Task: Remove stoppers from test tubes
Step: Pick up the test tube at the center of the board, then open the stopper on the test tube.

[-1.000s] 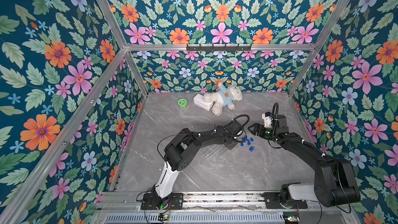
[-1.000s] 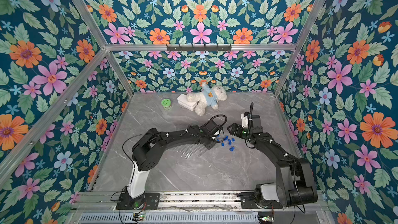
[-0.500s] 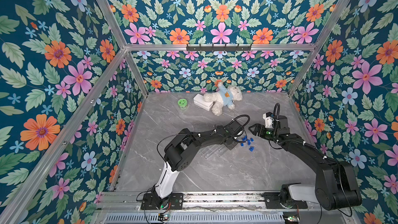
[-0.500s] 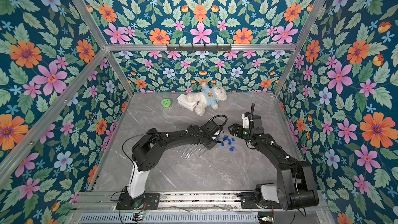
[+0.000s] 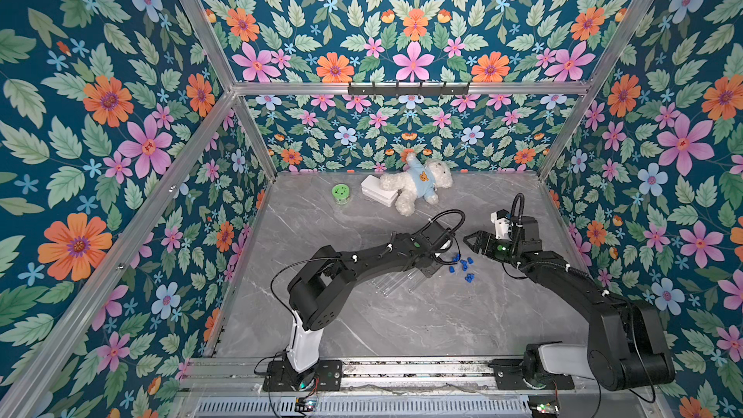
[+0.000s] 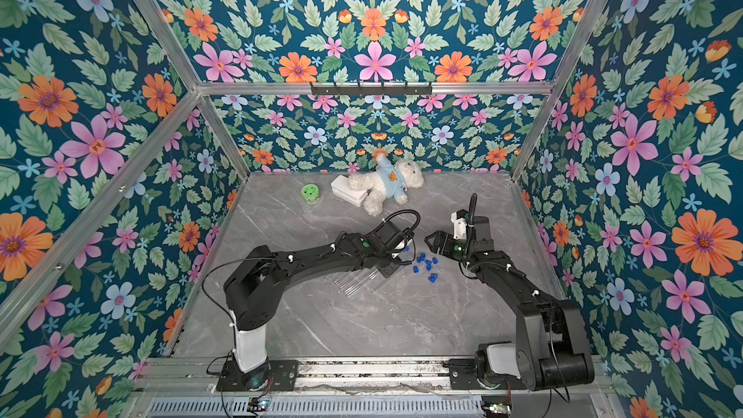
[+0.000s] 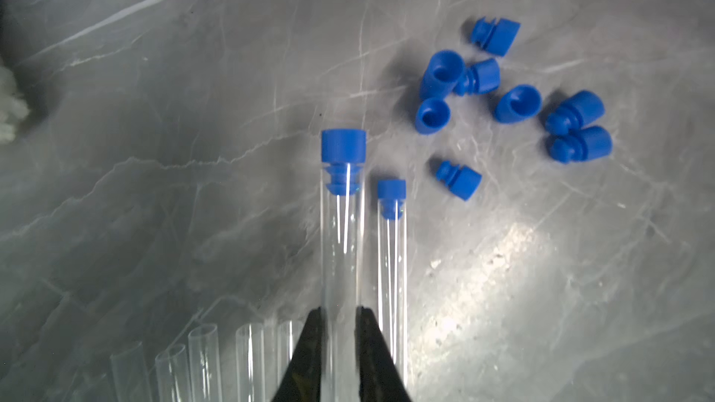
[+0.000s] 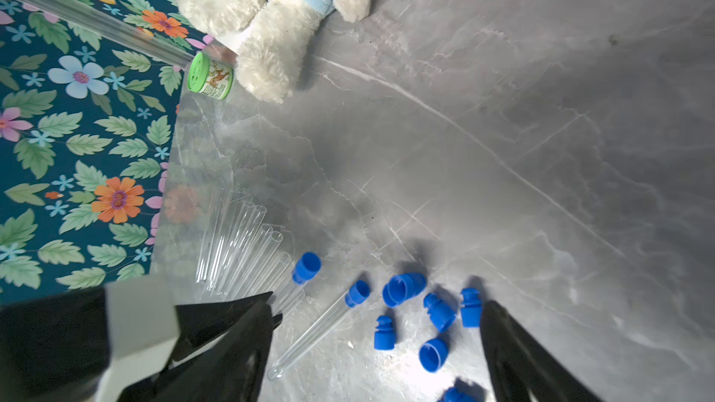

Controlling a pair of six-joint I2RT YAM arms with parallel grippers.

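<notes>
The left claw (image 7: 340, 317) clamps a clear tube (image 7: 342, 249) with its blue stopper (image 7: 343, 145) in. The right claw (image 8: 377, 308) gapes empty; in a top view loose stoppers (image 5: 464, 266) lie at its six o'clock.

Left tool (image 7: 340, 313) clamps a stoppered test tube (image 7: 342, 249) — loose stoppers (image 7: 518, 103) lie nearby.

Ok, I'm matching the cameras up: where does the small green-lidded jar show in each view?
Both top views: the green-lidded jar stands at the back, beside the white box.
Left wrist: not in it.
Right wrist: it shows next to the teddy bear.
Shared landmark: the loose blue stoppers, in all four views.
</notes>
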